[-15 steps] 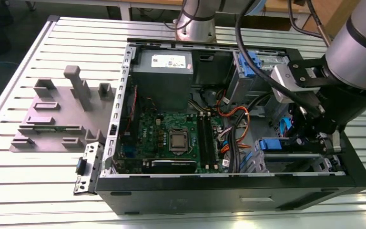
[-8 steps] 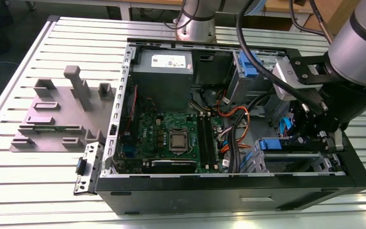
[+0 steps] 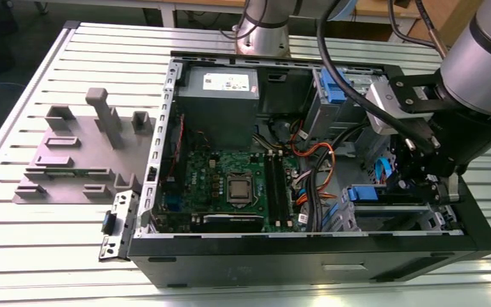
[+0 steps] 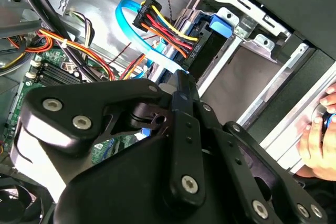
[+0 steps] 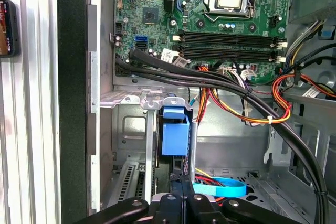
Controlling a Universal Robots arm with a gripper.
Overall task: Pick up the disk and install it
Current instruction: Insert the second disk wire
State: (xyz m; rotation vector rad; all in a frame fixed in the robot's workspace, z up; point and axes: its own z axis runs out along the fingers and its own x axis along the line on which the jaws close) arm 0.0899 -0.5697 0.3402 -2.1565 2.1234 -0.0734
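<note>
We see our hand lowered inside the open computer case, at the drive-bay corner on the exterior view's right, well away from the motherboard. The disk stands on edge in the metal bay directly ahead of the fingertips in the first wrist view, its blue carrier end farthest from us and its long axis running back towards us, in line with the hand. In the second wrist view the linkage looks drawn together, with the fingers meeting at a narrow point by the end of the blue cable, so we judge the hand closed. It is not pinching the carrier's edge.
</note>
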